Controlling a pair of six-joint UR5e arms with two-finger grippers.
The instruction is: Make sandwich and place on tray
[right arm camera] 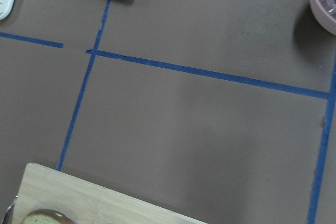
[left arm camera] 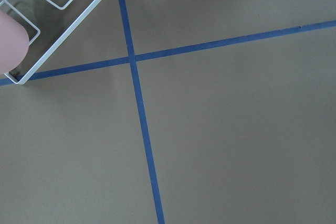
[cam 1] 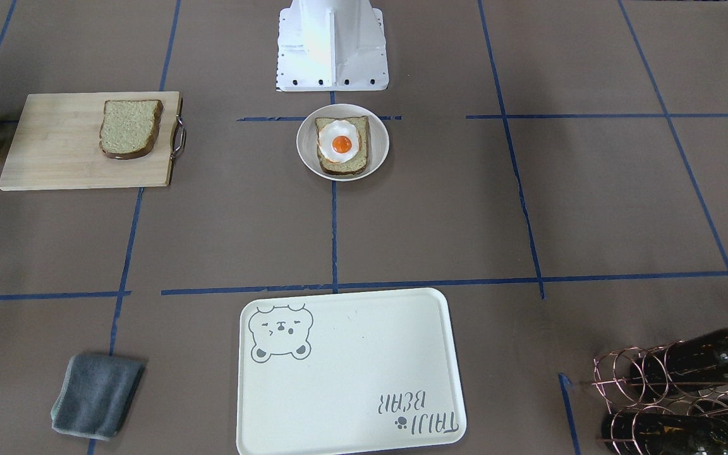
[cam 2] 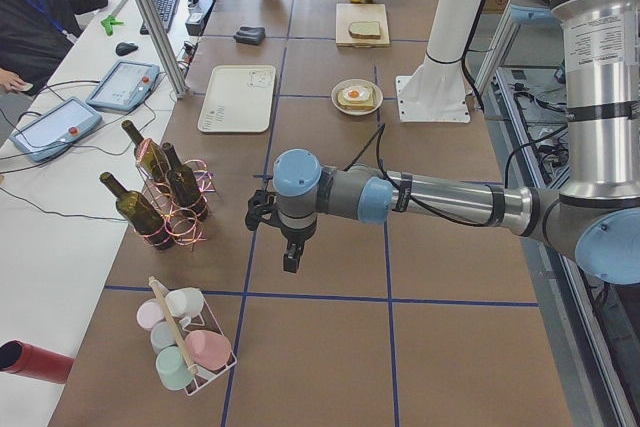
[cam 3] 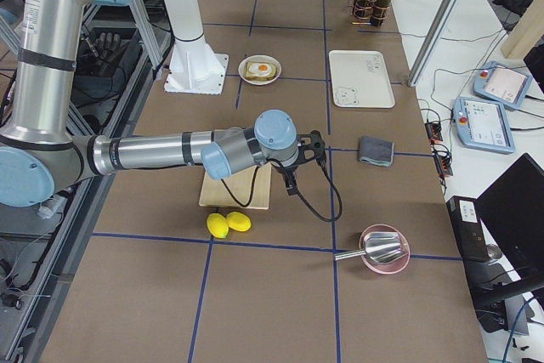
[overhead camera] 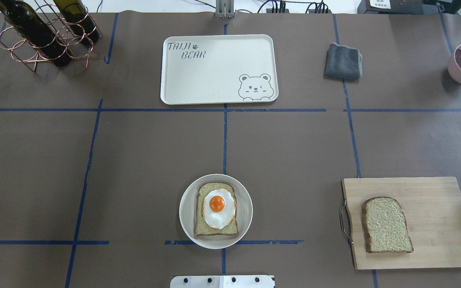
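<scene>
Both pairs of fingers are open; the left gripper (cam 2: 289, 259) and right gripper (cam 3: 291, 183) show only in the side views, each hanging above the table. The right one seems to hover near the cutting board (overhead camera: 434, 208), where the top slice (overhead camera: 386, 225) lies flat. The lower slice (overhead camera: 216, 233) carries the egg (overhead camera: 218, 208) in the bowl (overhead camera: 185, 208); the tray (overhead camera: 214, 76) lies well apart, without bread. Likely trouble: the flat slice slipping from a pinch, the egg sliding when capped, the bowl's rim blocking a grip on the stack.
</scene>
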